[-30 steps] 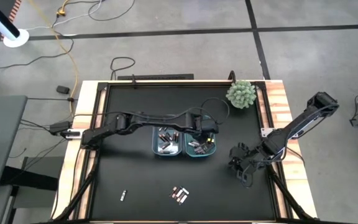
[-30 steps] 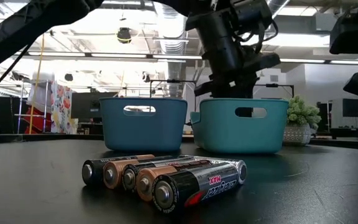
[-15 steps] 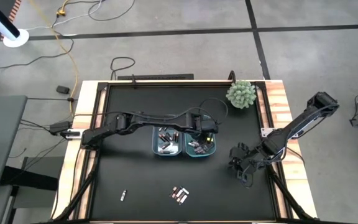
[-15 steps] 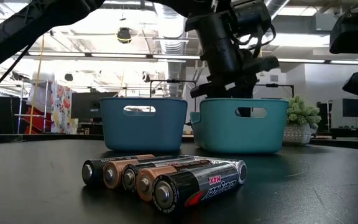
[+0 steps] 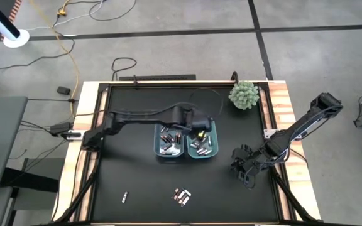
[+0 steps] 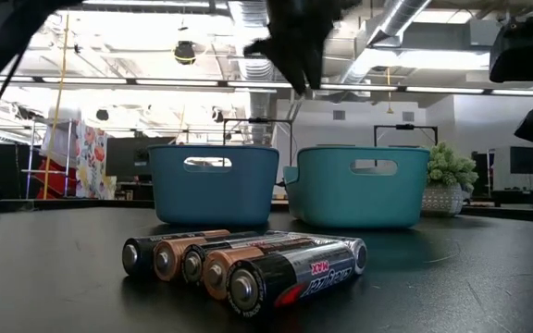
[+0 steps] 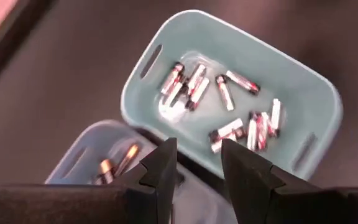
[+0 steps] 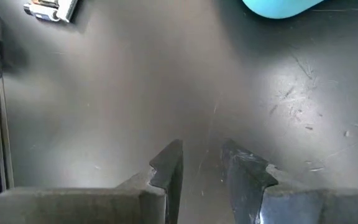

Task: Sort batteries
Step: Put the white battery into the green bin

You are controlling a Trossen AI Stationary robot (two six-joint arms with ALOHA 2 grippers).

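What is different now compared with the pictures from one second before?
The left gripper has risen out of the teal bin and drawn back a little toward the blue bin; its fingers are open and empty. The right gripper, both bins and the loose batteries at the table's front have stayed as they were.

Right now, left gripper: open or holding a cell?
Open, empty: left gripper shows a clear gap between its fingers, above the teal bin.

Batteries (image 5: 195, 145) in 2 side-by-side bins (image 5: 168, 155); more batteries (image 5: 181, 196) in front.
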